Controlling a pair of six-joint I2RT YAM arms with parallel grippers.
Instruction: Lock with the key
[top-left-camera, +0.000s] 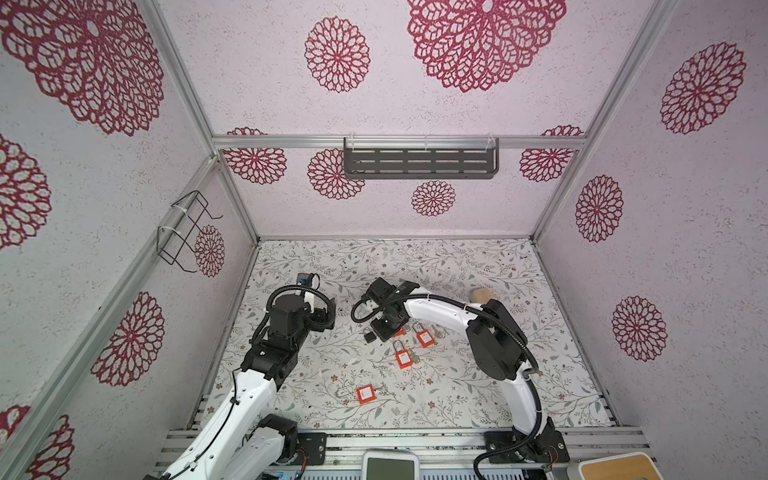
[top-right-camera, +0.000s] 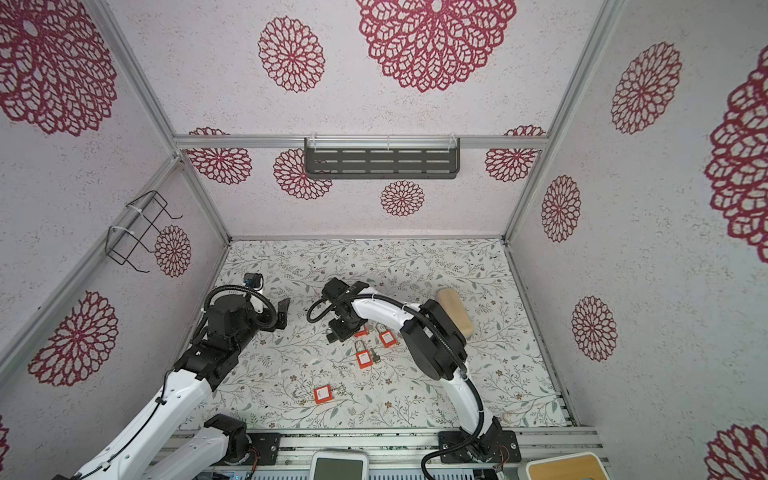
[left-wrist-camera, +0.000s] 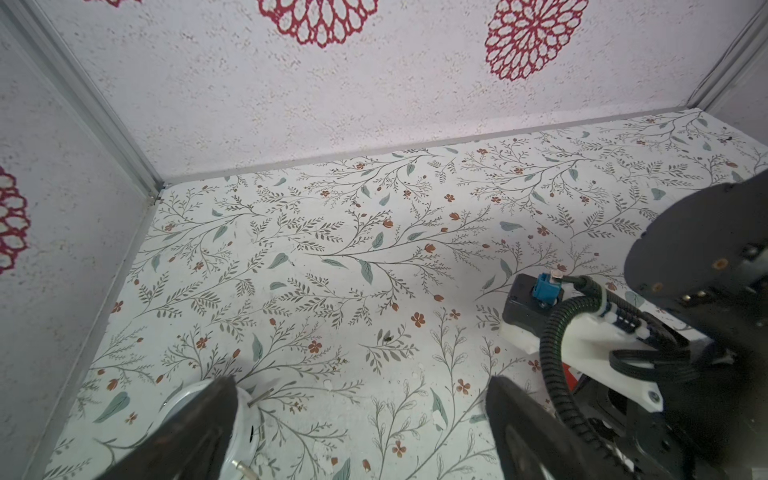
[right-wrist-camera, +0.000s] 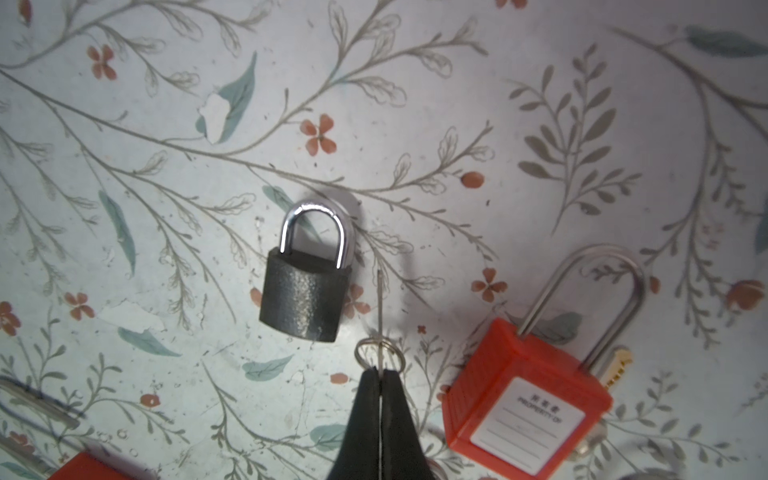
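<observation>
The right gripper (right-wrist-camera: 380, 374) is closed on the key (right-wrist-camera: 379, 307), with its fingertips pressed together on the key's head. The blade is seen edge-on as a thin line. It projects straight out from the fingertips, so its long axis continues the gripper's own line. A ring (right-wrist-camera: 379, 351) hangs at the head, just past the fingertips. The padlock (right-wrist-camera: 305, 291) lies flat on the mat (right-wrist-camera: 124, 174), just beside the blade and apart from it. Its long axis, base to shackle, runs nearly parallel to the key with a slight tilt. Shackle and key tip point the same way. Both shackle legs meet the body; the keyhole is hidden. A red padlock (right-wrist-camera: 528, 399) lies on the key's other side. In a top view the padlock (top-left-camera: 369, 336) sits near mid-mat. The left gripper (left-wrist-camera: 361, 399) hovers well apart, jaws wide, holding nothing.
</observation>
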